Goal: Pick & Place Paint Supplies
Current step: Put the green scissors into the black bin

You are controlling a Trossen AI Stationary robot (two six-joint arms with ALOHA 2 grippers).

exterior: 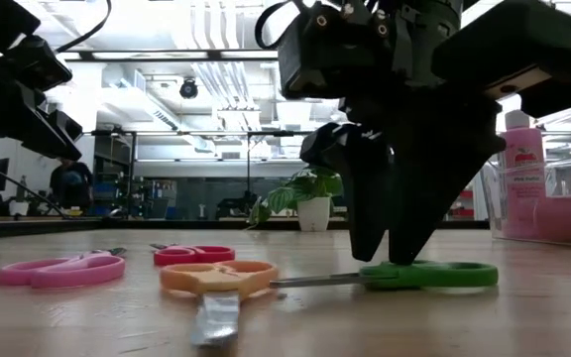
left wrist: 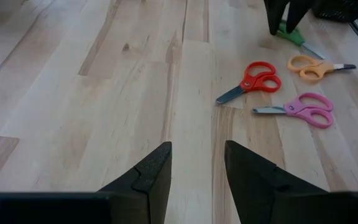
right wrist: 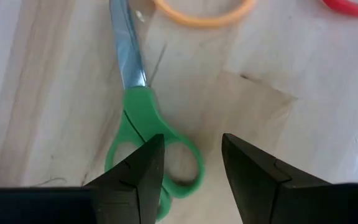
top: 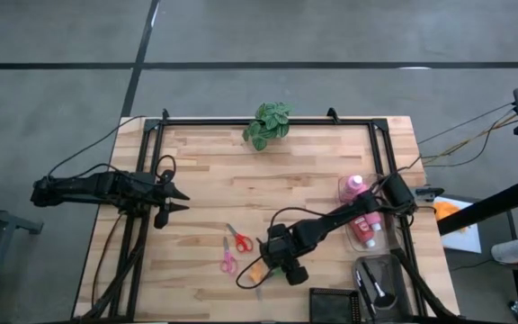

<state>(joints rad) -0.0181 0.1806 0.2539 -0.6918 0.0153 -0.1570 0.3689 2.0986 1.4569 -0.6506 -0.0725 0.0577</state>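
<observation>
My right gripper (top: 288, 268) points steeply down near the table's front, open, with its fingertips (exterior: 390, 256) at the handle of green scissors (right wrist: 143, 118). One finger stands over a handle ring and the other over bare wood beside it. Paint bottles, pink (top: 355, 187) and reddish (top: 367, 225), stand in clear containers at the table's right edge. One pink bottle (exterior: 521, 159) also shows in the low view. My left gripper (top: 180, 200) waits open above the left side of the table, its jaws over bare wood (left wrist: 197, 168). My right gripper comes at the green scissors' handle (exterior: 429, 275) from above, fingers pointing down, one on each side of a ring's rim (right wrist: 194, 163). The scissors lie flat on the table. Whether the fingertips touch the handle I cannot tell.
Red scissors (top: 239, 239), pink scissors (top: 227, 262) and orange scissors (top: 254, 273) lie left of my right gripper. A potted green plant (top: 268, 124) stands at the far edge. A black basket (top: 335, 304) and a clear bin (top: 378, 283) sit at the near right.
</observation>
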